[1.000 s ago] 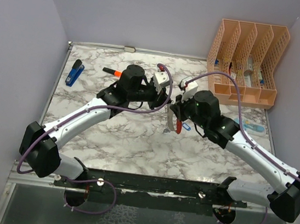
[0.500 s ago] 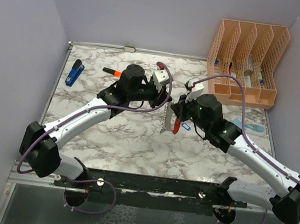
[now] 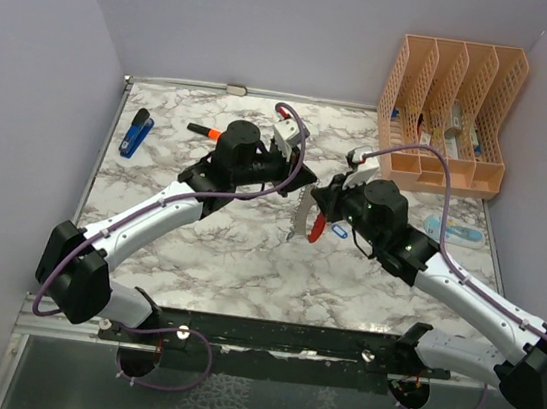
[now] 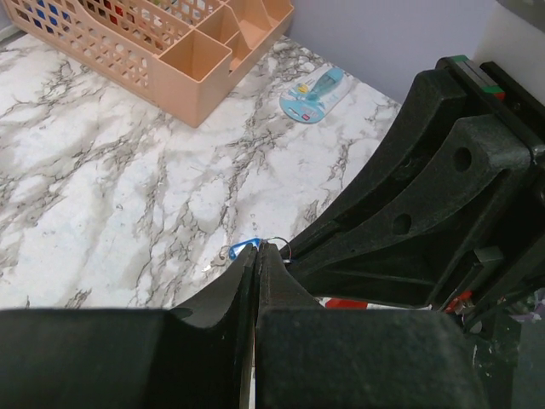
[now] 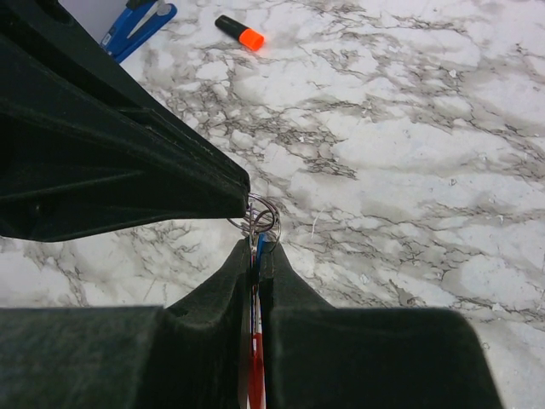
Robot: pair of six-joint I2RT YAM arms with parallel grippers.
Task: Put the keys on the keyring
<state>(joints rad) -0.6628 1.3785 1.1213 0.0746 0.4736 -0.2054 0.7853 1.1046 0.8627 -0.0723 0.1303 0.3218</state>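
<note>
the left gripper (image 4: 257, 252) is pressed fully closed, its tips met at a small wire ring (image 5: 266, 218). the right gripper (image 5: 255, 249) is clamped narrow on the keyring (image 3: 315, 228), red showing between its fingers. a blue key (image 4: 247, 248) is seen just beyond the left tips, over the marble table (image 3: 227, 249).
</note>
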